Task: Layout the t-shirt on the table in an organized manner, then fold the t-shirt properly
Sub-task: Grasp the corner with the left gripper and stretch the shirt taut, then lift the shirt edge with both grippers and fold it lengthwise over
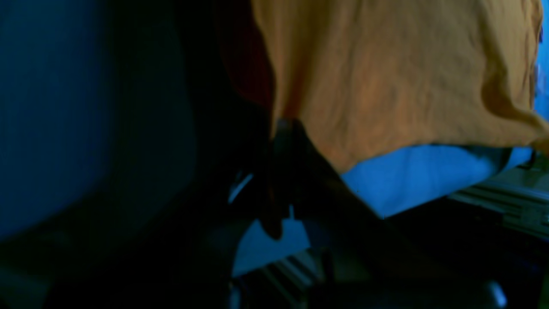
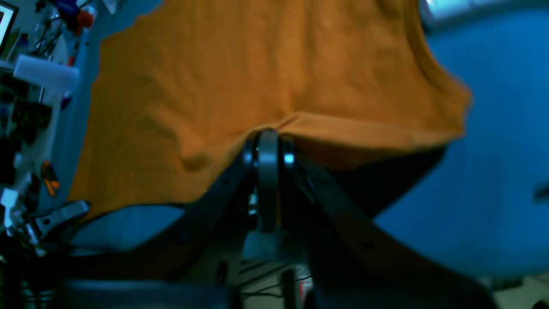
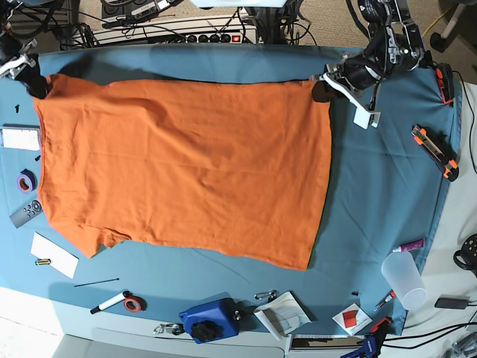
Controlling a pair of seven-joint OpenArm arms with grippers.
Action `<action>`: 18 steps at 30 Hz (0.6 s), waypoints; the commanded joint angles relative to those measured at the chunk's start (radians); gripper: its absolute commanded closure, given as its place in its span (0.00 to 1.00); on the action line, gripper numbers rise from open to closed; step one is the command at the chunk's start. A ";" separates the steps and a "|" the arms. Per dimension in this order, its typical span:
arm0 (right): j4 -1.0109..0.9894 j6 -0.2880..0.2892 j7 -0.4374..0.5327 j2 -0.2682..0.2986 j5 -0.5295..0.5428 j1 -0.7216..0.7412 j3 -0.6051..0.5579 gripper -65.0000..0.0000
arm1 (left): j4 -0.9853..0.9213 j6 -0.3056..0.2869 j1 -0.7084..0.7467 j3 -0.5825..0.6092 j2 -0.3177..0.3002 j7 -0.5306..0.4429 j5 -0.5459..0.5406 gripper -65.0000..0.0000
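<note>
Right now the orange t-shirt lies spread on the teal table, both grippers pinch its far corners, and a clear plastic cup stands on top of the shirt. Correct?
Not quite. The clear plastic cup stands on the table apart from the t-shirt, as the base view shows. The left gripper and right gripper do pinch its far corners.

There is one orange t-shirt (image 3: 179, 164) on one blue table (image 3: 373, 194). Two robot grippers show, the left gripper (image 3: 322, 83) and the right gripper (image 3: 33, 83). There is one orange box cutter (image 3: 434, 151), one clear plastic cup (image 3: 403, 278), two small tape rolls (image 3: 27, 180) and one blue box (image 3: 209, 319).
</note>
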 commanded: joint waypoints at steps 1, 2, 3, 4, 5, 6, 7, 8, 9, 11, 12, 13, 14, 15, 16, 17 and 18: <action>0.043 0.002 0.019 0.020 0.021 -0.006 0.009 1.00 | 0.013 0.003 0.016 -0.018 -0.019 0.045 0.050 1.00; 0.069 0.002 0.019 0.018 0.005 -0.009 0.009 1.00 | 0.022 -0.007 0.023 -0.031 -0.029 0.050 0.050 1.00; 0.092 0.002 0.019 0.017 -0.006 -0.019 0.008 1.00 | 0.030 -0.012 0.029 -0.044 -0.040 0.055 0.049 1.00; 0.109 0.002 0.019 0.016 -0.010 -0.029 0.009 1.00 | 0.036 -0.012 0.036 -0.058 -0.051 0.055 0.041 1.00; 0.122 0.002 0.019 0.017 -0.010 -0.047 0.009 1.00 | 0.041 -0.012 0.043 -0.069 -0.063 0.055 0.022 1.00; 0.133 0.002 0.019 0.016 -0.009 -0.066 0.009 1.00 | 0.045 -0.018 0.054 -0.082 -0.074 0.055 0.003 1.00; 0.142 0.002 0.019 0.014 -0.009 -0.089 0.009 1.00 | 0.047 -0.029 0.064 -0.090 -0.084 0.055 -0.015 1.00; 0.151 0.002 0.019 0.008 -0.009 -0.109 0.009 1.00 | 0.047 -0.044 0.074 -0.098 -0.092 0.060 -0.031 1.00; 0.163 0.002 0.019 0.000 -0.008 -0.131 0.009 1.00 | 0.047 -0.057 0.084 -0.106 -0.100 0.065 -0.047 1.00; 0.189 0.002 0.019 -0.019 -0.002 -0.166 0.009 1.00 | 0.048 -0.071 0.104 -0.124 -0.107 0.069 -0.081 1.00; 0.202 0.002 0.019 -0.030 -0.001 -0.175 0.009 1.00 | 0.048 -0.072 0.113 -0.134 -0.111 0.070 -0.097 1.00; 0.211 0.002 0.019 -0.039 -0.002 -0.177 0.009 1.00 | 0.049 -0.072 0.117 -0.144 -0.115 0.070 -0.108 1.00; 0.217 0.002 0.019 -0.045 -0.002 -0.177 0.009 1.00 | 0.050 -0.072 0.121 -0.155 -0.117 0.069 -0.116 1.00; 0.219 0.002 0.019 -0.047 -0.002 -0.176 0.008 1.00 | 0.053 -0.072 0.122 -0.164 -0.119 0.069 -0.122 1.00; 0.219 0.002 0.019 -0.047 -0.008 -0.171 0.008 1.00 | 0.060 -0.072 0.121 -0.174 -0.119 0.069 -0.122 1.00; 0.219 0.002 0.019 -0.046 -0.025 -0.164 0.008 1.00 | 0.069 -0.072 0.121 -0.180 -0.119 0.064 -0.122 1.00; 0.219 0.002 0.019 -0.047 -0.048 -0.154 0.008 1.00 | 0.082 -0.072 0.121 -0.184 -0.121 0.057 -0.122 1.00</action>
